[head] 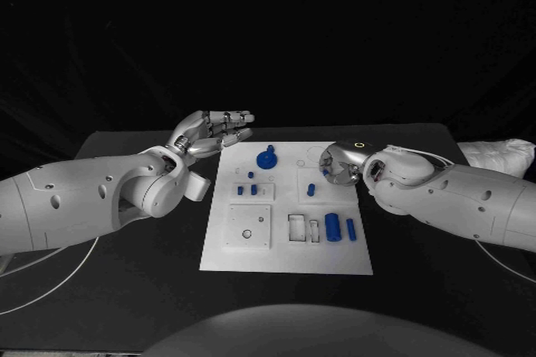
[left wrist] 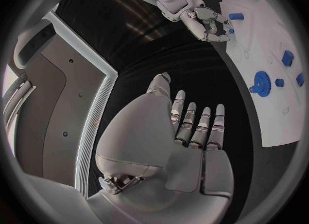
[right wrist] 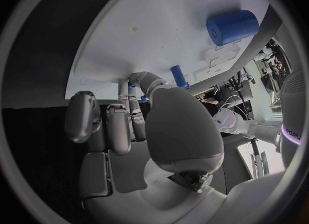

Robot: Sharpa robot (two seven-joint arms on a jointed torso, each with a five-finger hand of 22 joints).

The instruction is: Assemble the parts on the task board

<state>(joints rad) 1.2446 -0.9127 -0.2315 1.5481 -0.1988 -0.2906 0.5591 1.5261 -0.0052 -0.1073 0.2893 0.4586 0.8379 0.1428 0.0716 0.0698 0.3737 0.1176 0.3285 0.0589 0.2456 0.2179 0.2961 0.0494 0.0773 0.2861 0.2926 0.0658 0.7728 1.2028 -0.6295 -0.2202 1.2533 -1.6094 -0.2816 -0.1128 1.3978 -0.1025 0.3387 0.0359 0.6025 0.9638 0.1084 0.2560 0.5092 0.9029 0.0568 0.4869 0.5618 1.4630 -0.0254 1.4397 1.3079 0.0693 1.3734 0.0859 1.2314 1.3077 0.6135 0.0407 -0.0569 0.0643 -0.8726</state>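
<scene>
The left hand (head: pixel 215 130) hovers off the white board's (head: pixel 252 252) far left corner, fingers spread, holding nothing. The right hand (head: pixel 338 165) pinches a small blue part (right wrist: pixel 131 85) over the board's right edge.

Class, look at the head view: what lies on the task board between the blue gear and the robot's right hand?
In the head view, between the blue gear and the right hand there is bare white task board, marked by a small pale outline; no blue part lies there.
</scene>
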